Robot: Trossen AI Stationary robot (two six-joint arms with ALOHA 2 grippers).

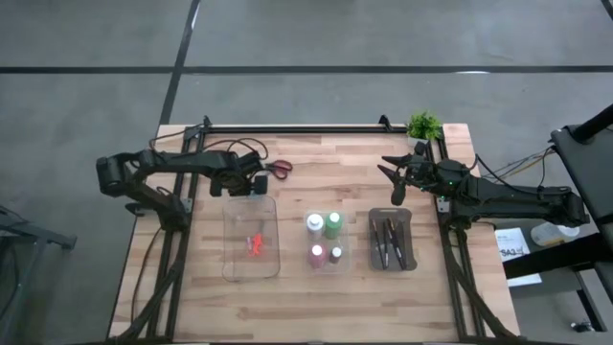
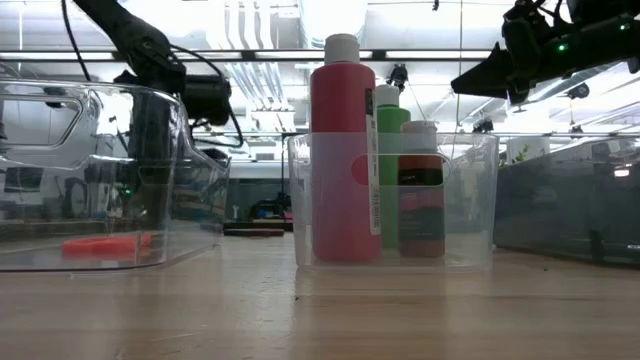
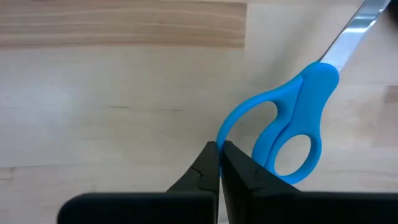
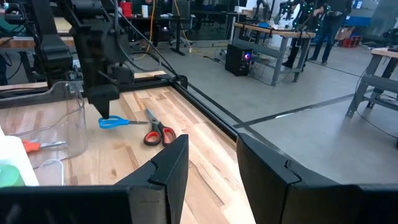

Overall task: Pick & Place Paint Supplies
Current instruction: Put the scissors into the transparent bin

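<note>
The blue-handled scissors (image 4: 114,122) lie on the wood by the far end of the left clear tray (image 1: 251,238). My left gripper (image 3: 219,148) stands over their handle, pointing down, and is shut on it. The red-handled scissors (image 1: 280,170) lie flat just beyond. The orange-handled scissors (image 1: 256,244) rest on the left tray's floor. Four paint bottles (image 1: 324,240) stand in the middle clear tray. Dark paintbrushes (image 1: 388,240) lie in the dark grey tray. My right gripper (image 1: 395,177) hovers open over the table, on the far side of the grey tray. My left gripper has the rim of the blue scissors' larger handle loop (image 3: 222,129) pinched between its two fingertips (image 3: 236,158). The fingers come from above, pointing down. The blades point away across the wood. The scissors are not yet lifted off the table.
A small potted plant (image 1: 423,125) stands at the table's far right corner. A black rail (image 1: 287,127) runs along the far edge. Bare wood lies between the two grippers and along the near edge. People and workbenches show in the room behind.
</note>
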